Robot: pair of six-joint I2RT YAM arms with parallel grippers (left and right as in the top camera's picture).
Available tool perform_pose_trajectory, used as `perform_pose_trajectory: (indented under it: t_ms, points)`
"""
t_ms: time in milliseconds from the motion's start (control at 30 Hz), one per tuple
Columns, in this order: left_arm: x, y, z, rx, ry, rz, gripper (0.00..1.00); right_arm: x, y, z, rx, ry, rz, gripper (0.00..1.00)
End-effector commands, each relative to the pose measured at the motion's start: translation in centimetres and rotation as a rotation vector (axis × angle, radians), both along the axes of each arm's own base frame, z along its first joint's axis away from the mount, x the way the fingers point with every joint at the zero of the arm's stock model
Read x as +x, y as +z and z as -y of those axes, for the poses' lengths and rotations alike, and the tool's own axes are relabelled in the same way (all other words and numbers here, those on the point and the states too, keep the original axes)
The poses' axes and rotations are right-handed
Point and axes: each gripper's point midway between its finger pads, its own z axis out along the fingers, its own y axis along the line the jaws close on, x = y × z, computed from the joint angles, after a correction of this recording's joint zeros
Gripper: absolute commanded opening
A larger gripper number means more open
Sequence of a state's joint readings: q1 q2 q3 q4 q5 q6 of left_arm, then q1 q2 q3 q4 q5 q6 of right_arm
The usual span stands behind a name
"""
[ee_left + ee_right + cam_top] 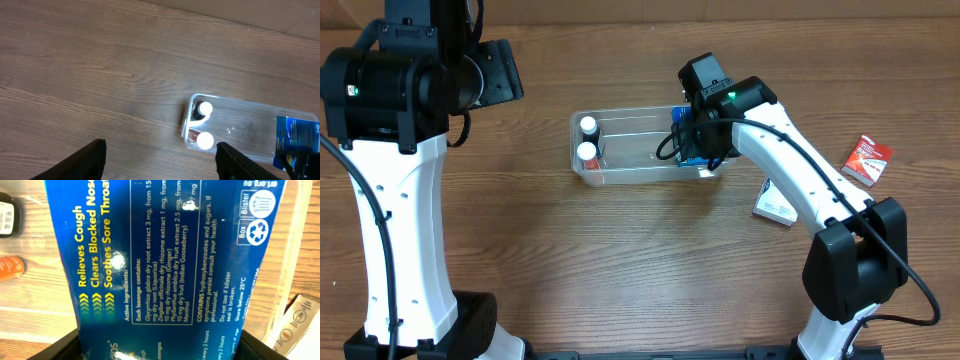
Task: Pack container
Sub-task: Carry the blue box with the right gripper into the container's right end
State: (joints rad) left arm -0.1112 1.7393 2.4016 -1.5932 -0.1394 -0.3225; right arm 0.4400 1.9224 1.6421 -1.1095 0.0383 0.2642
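Packing step judged in hand: placing a blue lozenge carton [165,255] into the container [625,115].

- Right gripper [157,352]: clamped on the carton, with one dark finger at each lower corner of the wrist view. The carton hangs over the right end of the tub. Whether it is above or below the rim cannot be told.
- Container: mid-table on the wood-grain tabletop [620,260], long side running left to right. Two small white-capped bottles [588,126] stand side by side at its left end.
- Left gripper [162,162]: high over the table, left of the tub, fingers wide apart and nothing between them.
- Outside the tub, on the right: a white carton [775,200] just beside the right arm, and a red-and-white packet [868,160] farther out.

Judgement: the task is partly done. The next move calls for lowering the carton to the tub floor, clear of the right wall and well away from the bottles, then parting the fingers.

Materials:
- Tub: thin clear plastic with rounded corners and a raised rim. It is probably light and apt to slide if nudged.
- Carton: glossy printed card with flat faces and glare spots.
- Bottles: round. One is dark and one carries an orange label.
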Motion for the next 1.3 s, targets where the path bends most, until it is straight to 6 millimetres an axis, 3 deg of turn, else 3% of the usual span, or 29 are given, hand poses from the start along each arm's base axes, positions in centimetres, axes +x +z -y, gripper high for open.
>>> perform_pose_trajectory:
  t_ms: [0,200,833,1100,1267]
  points:
    - [0.2,-0.1,0.1,0.000,-0.003,-0.001,0.72,0.2,-2.3,0.4,-0.042,-0.006,-0.039,0.73]
    - [0.2,-0.1,0.1,0.000,-0.003,-0.001,0.72,0.3,-3.1,0.5,-0.052,-0.006,-0.050,0.73]
    - [0.2,-0.2,0.1,0.001,-0.003,-0.005,0.72,2.0,-2.7,1.5,-0.114,-0.031,0.030,0.74]
    - [0.2,-0.2,0.1,0.001,-0.003,-0.004,0.72,2.0,-2.7,1.5,-0.113,-0.031,0.030,0.92]
    - [0.2,-0.1,0.1,0.001,-0.003,-0.004,0.72,2.1,-0.9,1.4,-0.109,-0.032,0.038,0.93]
